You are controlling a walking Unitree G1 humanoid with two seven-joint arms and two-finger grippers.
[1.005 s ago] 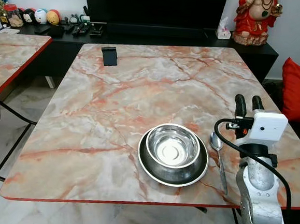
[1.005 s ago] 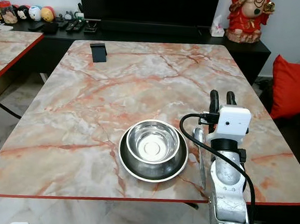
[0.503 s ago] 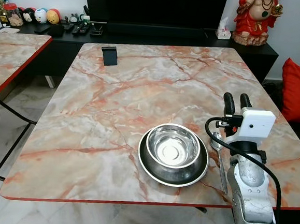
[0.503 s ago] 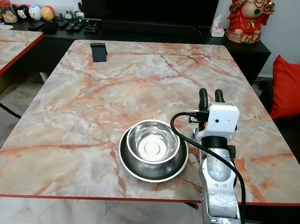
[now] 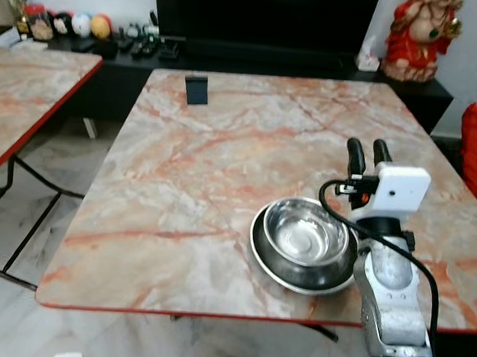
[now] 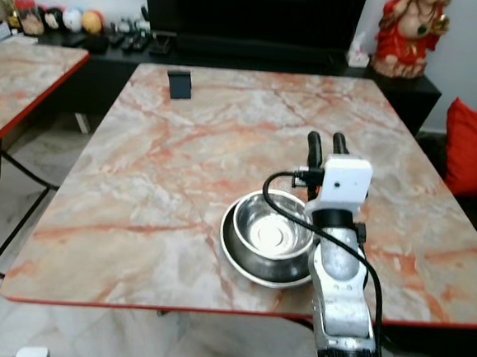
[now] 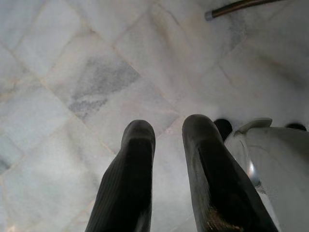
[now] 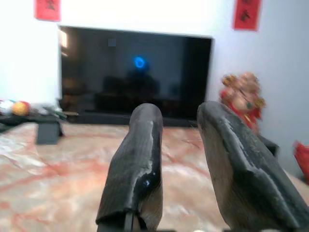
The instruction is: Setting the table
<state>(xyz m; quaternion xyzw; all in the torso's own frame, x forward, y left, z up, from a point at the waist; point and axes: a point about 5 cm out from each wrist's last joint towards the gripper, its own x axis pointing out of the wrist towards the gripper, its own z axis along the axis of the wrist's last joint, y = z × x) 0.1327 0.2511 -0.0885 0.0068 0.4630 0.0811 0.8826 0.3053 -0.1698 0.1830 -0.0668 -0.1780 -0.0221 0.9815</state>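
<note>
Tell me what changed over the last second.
The right gripper has swung toward the robot's left, from beside the steel bowl and over the spoon to above the bowl's right edge, its arm now covering the spoon. The fingers stayed slightly apart, holding nothing. The camera shifted too. Bowl, dark plate and marble table stayed put.

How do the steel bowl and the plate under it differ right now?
The steel bowl is smaller, deeper and bright inside; the steel plate is wider, shallower and looks darker. The bowl sits inside the plate, while the plate rests on the marble table. Both are round, shiny metal, beside the right gripper.
</note>
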